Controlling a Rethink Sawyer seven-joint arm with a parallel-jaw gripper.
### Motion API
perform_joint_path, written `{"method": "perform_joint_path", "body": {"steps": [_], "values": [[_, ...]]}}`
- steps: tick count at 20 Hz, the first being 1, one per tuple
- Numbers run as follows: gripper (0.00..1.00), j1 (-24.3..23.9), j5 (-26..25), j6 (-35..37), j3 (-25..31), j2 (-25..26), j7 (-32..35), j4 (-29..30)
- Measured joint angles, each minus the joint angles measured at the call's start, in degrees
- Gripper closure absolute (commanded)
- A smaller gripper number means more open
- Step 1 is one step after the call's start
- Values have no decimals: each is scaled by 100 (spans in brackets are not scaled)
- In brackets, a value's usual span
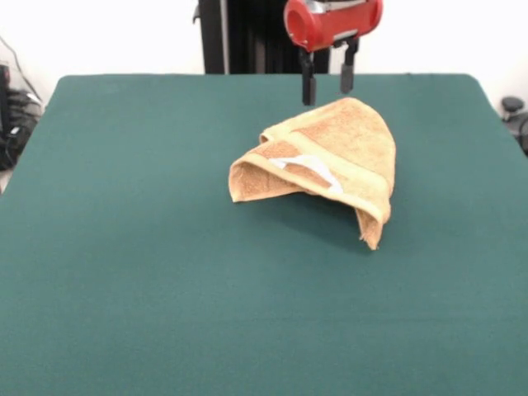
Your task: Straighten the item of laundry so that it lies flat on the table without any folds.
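The tan-orange terry towel (pixel 330 161) lies crumpled and folded over itself on the dark green table (pixel 165 272), right of centre and toward the far side. A white label (pixel 312 167) shows in a fold on its near face, and one corner hangs down at the near right. My gripper (pixel 327 85) hangs from the red arm well above the towel. Its two black fingers (pixel 308 82) are spread apart and hold nothing.
The black pedestal (pixel 239 37) stands behind the table's far edge. Dark equipment and cables (pixel 16 111) sit off the table's left side, and a dark object (pixel 516 115) sits off its right side.
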Motion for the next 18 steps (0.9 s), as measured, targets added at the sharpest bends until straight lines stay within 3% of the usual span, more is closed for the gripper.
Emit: {"method": "perform_joint_path", "body": {"steps": [7,18], "values": [[0,221,-186,0,2,272,0,-75],[0,120,-270,0,-2,488,0,-79]]}}
